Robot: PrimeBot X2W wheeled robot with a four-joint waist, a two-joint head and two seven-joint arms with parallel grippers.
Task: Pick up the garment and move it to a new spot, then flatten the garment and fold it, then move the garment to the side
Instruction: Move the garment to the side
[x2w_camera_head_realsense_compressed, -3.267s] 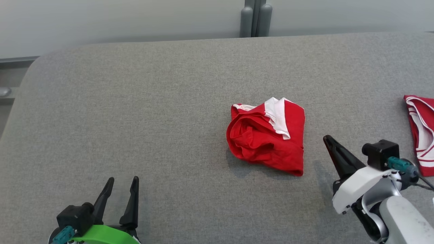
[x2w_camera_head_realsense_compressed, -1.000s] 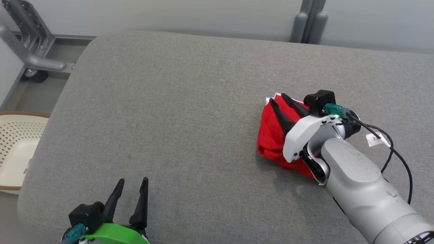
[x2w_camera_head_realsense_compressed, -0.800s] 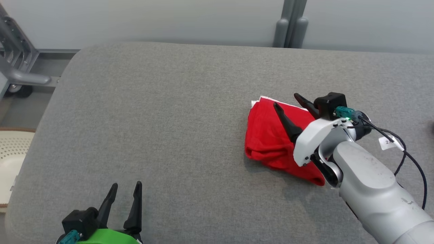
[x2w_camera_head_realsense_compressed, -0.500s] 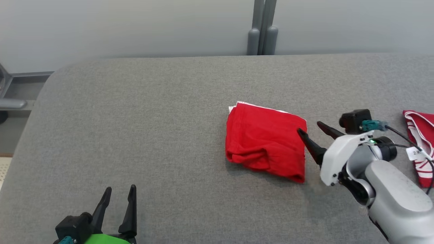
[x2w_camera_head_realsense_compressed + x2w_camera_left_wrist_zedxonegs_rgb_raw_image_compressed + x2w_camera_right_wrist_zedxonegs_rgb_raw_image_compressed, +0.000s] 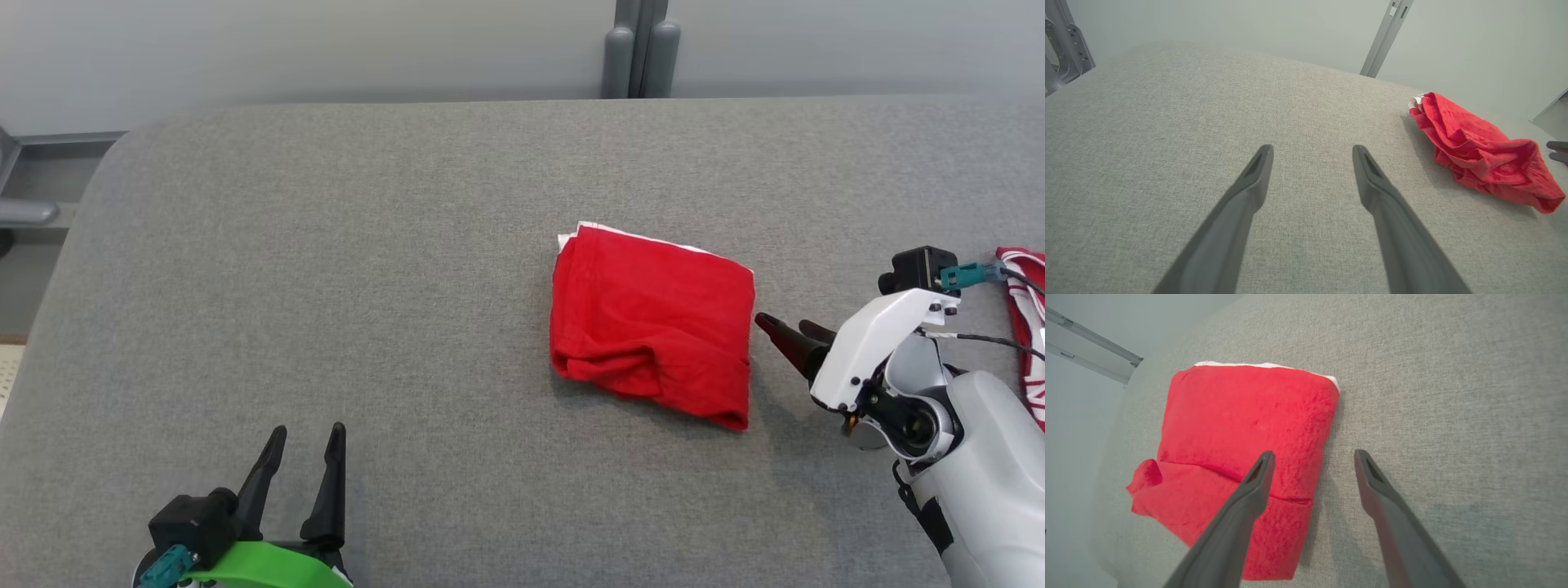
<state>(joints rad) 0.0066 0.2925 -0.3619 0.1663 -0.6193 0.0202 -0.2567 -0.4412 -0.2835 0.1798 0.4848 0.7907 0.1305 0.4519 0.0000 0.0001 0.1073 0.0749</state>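
Nearest me, my left gripper [image 5: 309, 429] is spread wide and empty over the grey woven table [image 5: 367, 245], well left of the garment [image 5: 653, 327]. My right gripper [image 5: 781, 322] points at the garment's right edge, fingers apart, holding nothing. The garment is soft red cloth folded into a rough square, with white trim along its far side. Further right lies a red-and-white striped cloth [image 5: 1030, 327].

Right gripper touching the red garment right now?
Cannot tell. Head view: the open right gripper has its tips at the edge of the red garment, no plain gap; right wrist view: one finger overlaps it, height unclear.
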